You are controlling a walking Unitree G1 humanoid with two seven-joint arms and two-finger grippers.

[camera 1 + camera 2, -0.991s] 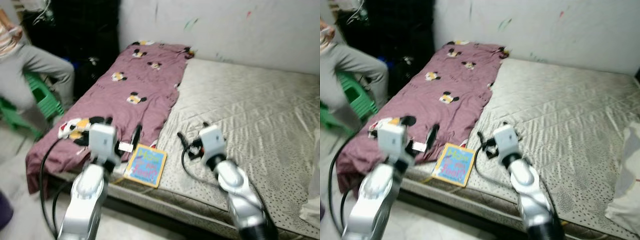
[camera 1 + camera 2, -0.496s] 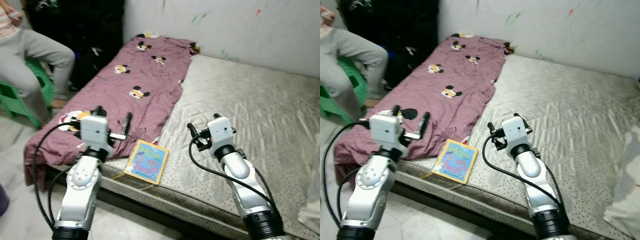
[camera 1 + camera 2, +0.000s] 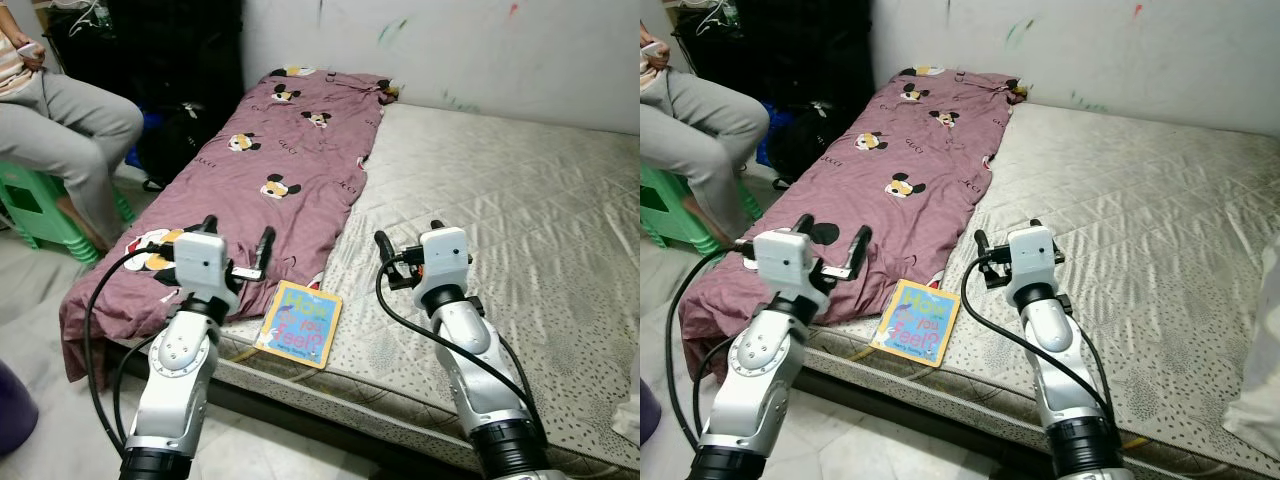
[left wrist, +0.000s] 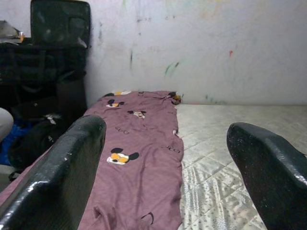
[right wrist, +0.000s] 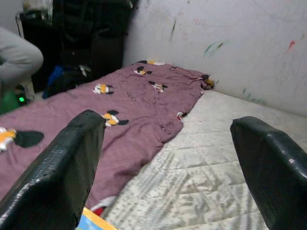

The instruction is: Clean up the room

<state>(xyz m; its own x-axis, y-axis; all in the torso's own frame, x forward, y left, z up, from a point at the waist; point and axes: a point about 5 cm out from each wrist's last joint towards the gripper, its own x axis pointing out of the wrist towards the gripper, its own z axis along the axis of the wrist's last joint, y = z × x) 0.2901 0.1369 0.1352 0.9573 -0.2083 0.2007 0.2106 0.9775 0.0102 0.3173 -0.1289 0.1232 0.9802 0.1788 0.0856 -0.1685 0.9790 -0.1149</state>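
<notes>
Well, over at the far left a person [image 3: 60, 110] sits on a green plastic stool [image 3: 35, 205], clear of the work. Next comes the maroon Mickey Mouse blanket [image 3: 260, 170], spread along the left strip of the bed, its near end drooping over the mattress edge. The left tool [image 3: 236, 245] hangs above that near end with its fingers spread and nothing between them. Just beside the blanket's hem, on the near edge of the bare quilted mattress [image 3: 520, 230], lies a colourful children's book [image 3: 298, 323], flat, cover up, between the two arms. The right tool [image 3: 405, 243] is held over the mattress, fingers likewise spread wide and empty. A pale bundle, perhaps a pillow [image 3: 1260, 370], sits at the far right.

I'd say the robot is only squaring up to the bed; nothing is gripped yet. The book looks like the first thing to tidy, and lifting it calls for lowering a tool to its edge, since it lies flat.

Compared with a second ago, the view is steadier and sharper, the camera having shifted, and both tools have moved level, no higher than before; the book and blanket lie as they did.
</notes>
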